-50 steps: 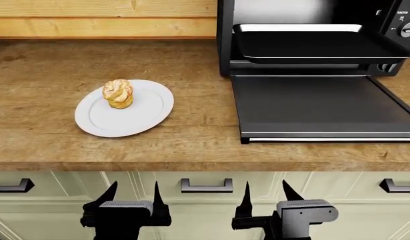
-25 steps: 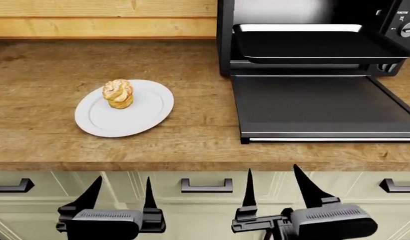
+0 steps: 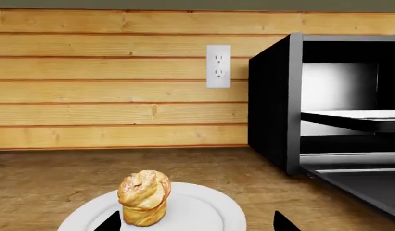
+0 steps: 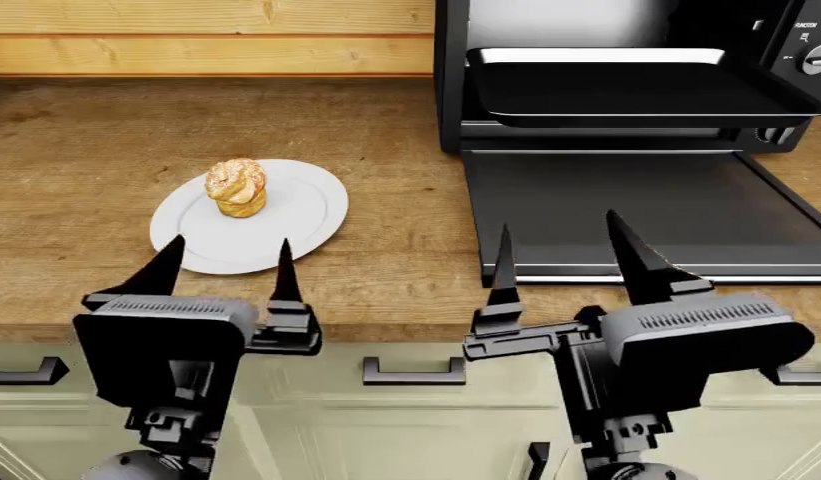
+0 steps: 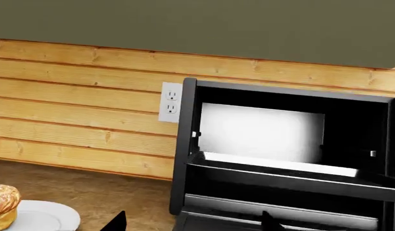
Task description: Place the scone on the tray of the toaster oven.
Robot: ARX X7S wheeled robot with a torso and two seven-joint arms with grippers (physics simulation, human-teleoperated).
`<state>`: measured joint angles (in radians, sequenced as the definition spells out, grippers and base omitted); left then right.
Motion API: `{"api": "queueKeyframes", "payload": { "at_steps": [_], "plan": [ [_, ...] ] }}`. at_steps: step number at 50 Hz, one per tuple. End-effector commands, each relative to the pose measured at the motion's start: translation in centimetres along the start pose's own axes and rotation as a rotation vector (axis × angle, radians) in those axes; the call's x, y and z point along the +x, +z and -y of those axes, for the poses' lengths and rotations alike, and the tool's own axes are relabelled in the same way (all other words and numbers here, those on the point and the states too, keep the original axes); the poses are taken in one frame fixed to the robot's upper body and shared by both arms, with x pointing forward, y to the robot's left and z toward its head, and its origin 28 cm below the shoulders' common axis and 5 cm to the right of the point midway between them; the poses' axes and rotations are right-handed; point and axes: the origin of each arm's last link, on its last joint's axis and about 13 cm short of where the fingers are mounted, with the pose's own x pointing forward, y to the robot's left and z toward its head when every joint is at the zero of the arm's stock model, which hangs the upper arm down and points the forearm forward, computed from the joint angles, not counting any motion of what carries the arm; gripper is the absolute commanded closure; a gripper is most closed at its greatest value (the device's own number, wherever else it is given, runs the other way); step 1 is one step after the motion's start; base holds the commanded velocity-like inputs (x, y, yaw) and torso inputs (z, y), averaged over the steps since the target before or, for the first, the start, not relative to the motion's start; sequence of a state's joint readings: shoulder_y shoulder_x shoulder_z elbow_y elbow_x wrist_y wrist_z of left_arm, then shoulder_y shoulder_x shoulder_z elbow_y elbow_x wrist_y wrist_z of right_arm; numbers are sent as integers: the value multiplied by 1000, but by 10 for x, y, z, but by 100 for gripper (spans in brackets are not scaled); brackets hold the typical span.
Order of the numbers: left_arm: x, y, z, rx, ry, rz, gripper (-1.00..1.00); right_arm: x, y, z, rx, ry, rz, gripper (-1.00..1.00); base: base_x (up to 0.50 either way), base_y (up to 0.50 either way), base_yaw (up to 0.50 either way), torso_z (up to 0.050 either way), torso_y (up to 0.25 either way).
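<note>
Head view: scone (image 4: pixel 235 187) sitting upright on plate (image 4: pixel 310 215).
Handling: probably light, crumbly; gripping sides advised.
Fingers: left gripper (image 4: pixel 223 268), right gripper (image 4: pixel 564 258) both gaping, empty.

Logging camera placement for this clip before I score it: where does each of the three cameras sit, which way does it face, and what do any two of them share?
Head view: high on the robot, looking forward and down at the countertop; left gripper and right gripper show, both open.
Left wrist view: low by the left gripper, facing the plank wall; scone on the white plate, fingertips at the edge.
Right wrist view: low, facing the toaster oven and its tray.
Shared: both wrist views catch the wall outlet and the scone.
</note>
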<state>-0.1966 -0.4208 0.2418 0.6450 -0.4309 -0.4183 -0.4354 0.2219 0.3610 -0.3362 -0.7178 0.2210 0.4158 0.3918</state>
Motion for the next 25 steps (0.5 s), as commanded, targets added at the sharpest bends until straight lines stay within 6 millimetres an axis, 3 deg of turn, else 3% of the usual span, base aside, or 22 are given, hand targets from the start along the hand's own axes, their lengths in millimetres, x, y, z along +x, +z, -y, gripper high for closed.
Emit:
{"api": "queueKeyframes", "payload": {
  "at_steps": [1,12,16,19,25],
  "plan": [
    [29,16,-2,-4,-33,28,-100,26,15,2,2,16,44,-100,0,0,0,0,0],
    [29,16,-2,-4,-33,28,-100,26,15,2,2,16,44,-100,0,0,0,0,0],
    [46,20,-5,-46,-15,-18,-100,35,15,5,16,-22,5,-100,0,0,0,0,0],
    [53,25,-4,-192,-72,-75,-100,41,14,6,44,-23,-42,-100,0,0,0,0,0],
    [62,37,-8,-177,-33,-85,-100,53,22,9,44,-30,-77,-100,0,0,0,0,0]
  ]
}}
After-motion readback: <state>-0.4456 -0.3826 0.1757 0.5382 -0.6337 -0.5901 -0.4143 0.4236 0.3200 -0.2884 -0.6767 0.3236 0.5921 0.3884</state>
